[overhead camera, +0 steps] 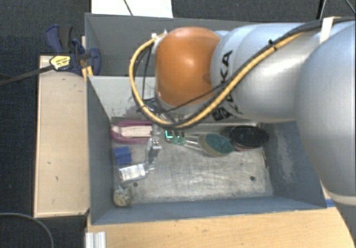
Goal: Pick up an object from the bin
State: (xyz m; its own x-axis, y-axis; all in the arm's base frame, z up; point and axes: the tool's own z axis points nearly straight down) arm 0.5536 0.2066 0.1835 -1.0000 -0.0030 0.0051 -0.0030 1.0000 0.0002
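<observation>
Orange wrist cover [186,66] is seen uppermost; beneath it the gripper [152,151] is placed just right of a blue block [122,156], open or closed cannot be told. A crumpled silver piece [132,173] lies just below that block, a pink tube [132,130] above it.

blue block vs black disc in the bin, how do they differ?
The blue block is boxy; the black disc is round and flat. The block is smaller than the disc. The block lies at the left of the bin, the disc at the right beside a green pad. Both rest on the floor.
</observation>
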